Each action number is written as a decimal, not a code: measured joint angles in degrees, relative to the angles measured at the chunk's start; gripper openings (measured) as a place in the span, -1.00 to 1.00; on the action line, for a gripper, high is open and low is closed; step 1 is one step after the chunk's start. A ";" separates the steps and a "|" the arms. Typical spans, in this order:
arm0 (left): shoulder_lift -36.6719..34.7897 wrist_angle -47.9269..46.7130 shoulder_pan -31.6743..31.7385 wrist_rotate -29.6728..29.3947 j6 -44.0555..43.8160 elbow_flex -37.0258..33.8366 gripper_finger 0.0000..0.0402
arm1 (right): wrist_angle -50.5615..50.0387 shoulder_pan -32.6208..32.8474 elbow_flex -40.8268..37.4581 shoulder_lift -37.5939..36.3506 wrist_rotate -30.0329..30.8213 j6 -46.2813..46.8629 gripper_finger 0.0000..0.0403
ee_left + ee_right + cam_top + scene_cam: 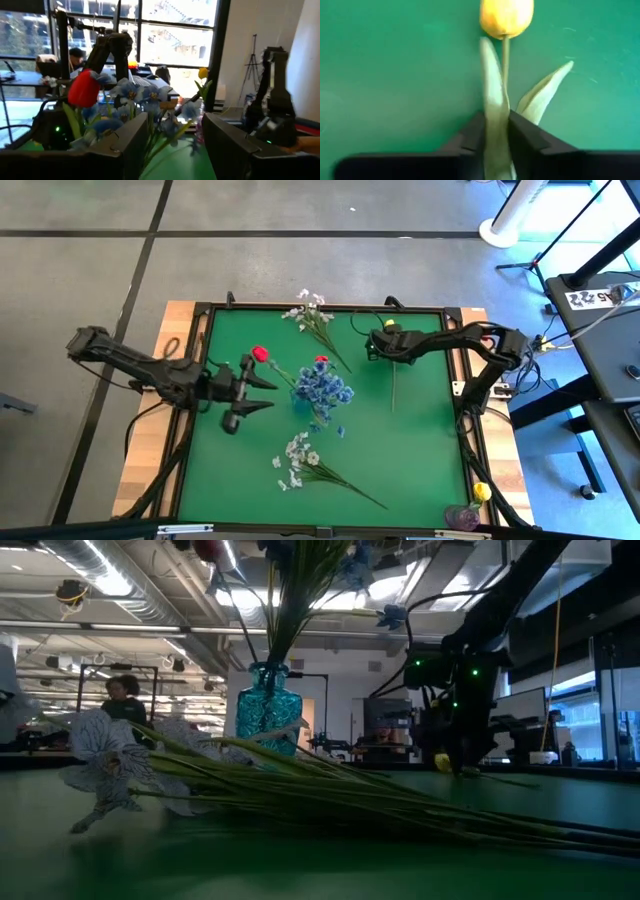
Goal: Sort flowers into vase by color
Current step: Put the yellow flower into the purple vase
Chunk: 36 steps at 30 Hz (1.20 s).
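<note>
Blue vase (302,402): I see it standing near the middle of the green surface (420,450), already holding the bushy blue sprays (322,388). That colour looks done.
Red tulips: one red head (260,353) sits just off the left gripper's tips, a second (321,361) above the blue bunch. Both seem to rise from the same vase, though I cannot tell for sure; if so, colours are mixed there.
Purple vase (462,516): at the near right corner, just inside the mat edge, with one yellow tulip (481,492) in it.
Yellow tulip on the mat (506,17): lying flat at the far right, stem running toward the near edge.
Right gripper (496,131): down on the surface, fingers pinched narrow on that tulip's stem and leaf just below the head. Not yet lifted, as far as I judge.
Left gripper (262,393): hovering beside the blue vase, fingers partly open, holding nothing.
White sprays: one bunch (312,315) at the far edge, one (300,460) near centre front. Both loose on the mat; no vase for them that I can see.
Progress: roughly half. Left to do: this yellow, both whites, maybe the reds.
</note>
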 joint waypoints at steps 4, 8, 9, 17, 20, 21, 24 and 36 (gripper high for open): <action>-7.92 -8.93 -0.71 0.20 -0.67 0.02 -0.08 | 1.52 0.75 -0.25 -1.48 -1.42 -3.40 -0.95; -12.97 -15.72 -0.90 -0.20 -0.83 0.02 -0.08 | 2.91 3.28 -0.28 -6.53 -0.80 -6.16 -0.87; -14.07 -16.45 -0.86 -0.32 -1.11 0.02 -0.08 | 3.43 4.25 -0.25 -7.91 -0.59 -6.79 -0.87; -17.05 -17.13 -0.86 -0.38 -1.13 0.02 -0.08 | 17.91 14.99 -0.25 -19.75 -1.88 -20.01 -0.93; -17.01 -17.15 -0.86 -0.38 -1.12 0.02 -0.08 | 28.86 19.61 -1.66 -22.90 -3.67 -25.67 -0.94; -16.95 -17.15 -0.86 -0.39 -1.12 0.02 -0.08 | 33.14 20.93 -2.61 -23.72 -5.33 -27.57 -0.96; -16.90 -17.19 -0.86 -0.39 -1.12 0.02 -0.08 | 44.24 23.75 -5.75 -25.91 -11.37 -32.45 -0.97; -16.86 -17.28 -0.86 -0.40 -1.12 0.02 -0.08 | 68.73 32.49 -16.92 -40.75 -23.72 -39.52 -0.99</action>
